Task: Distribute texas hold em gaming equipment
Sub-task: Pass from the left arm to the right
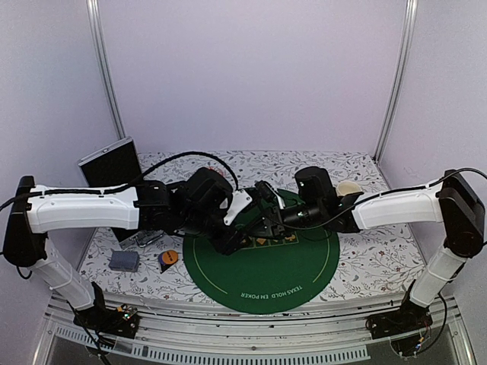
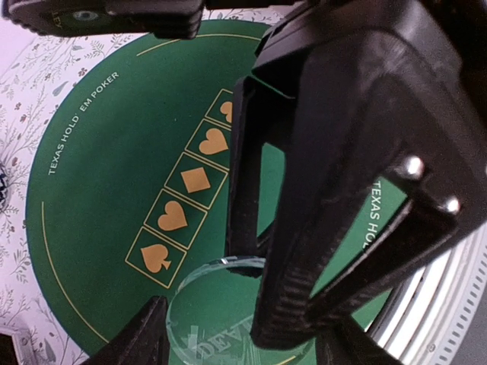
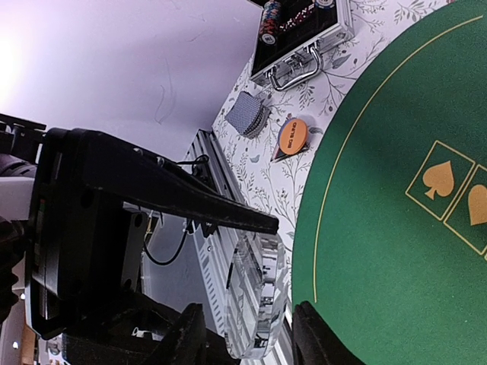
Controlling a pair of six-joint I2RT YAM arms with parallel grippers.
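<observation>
The left fingers (image 2: 144,338) were clamped on the clear dealer disc (image 2: 213,319), one finger on each side of its rim, so that its flat face with the printed letters was turned towards the left wrist camera. The disc hung in the air between the two pairs of fingers, above the green mat (image 1: 259,285) and not touching it.

The right fingers (image 3: 190,338) straddled the same disc across its two flat faces, and the right wrist camera saw it edge-on between them. They stood very close to the faces, but whether they were pressing on the disc could not be told.

Directly under both pairs of fingers lay the mat's row of printed suit boxes (image 2: 179,217).

Well away from the fingers, off the mat on the left arm's side, an orange button (image 3: 292,135) lay on the flowered tabletop (image 1: 373,258). A deck of cards (image 3: 247,114) with grey-blue backs lay just beside the button, further from the fingers. Beyond those two stood an open metal case (image 3: 304,46) with stacked chips (image 3: 272,19) inside.

On the right arm's side, behind the right fingers, a cream mug (image 1: 348,188) stood on the tabletop
</observation>
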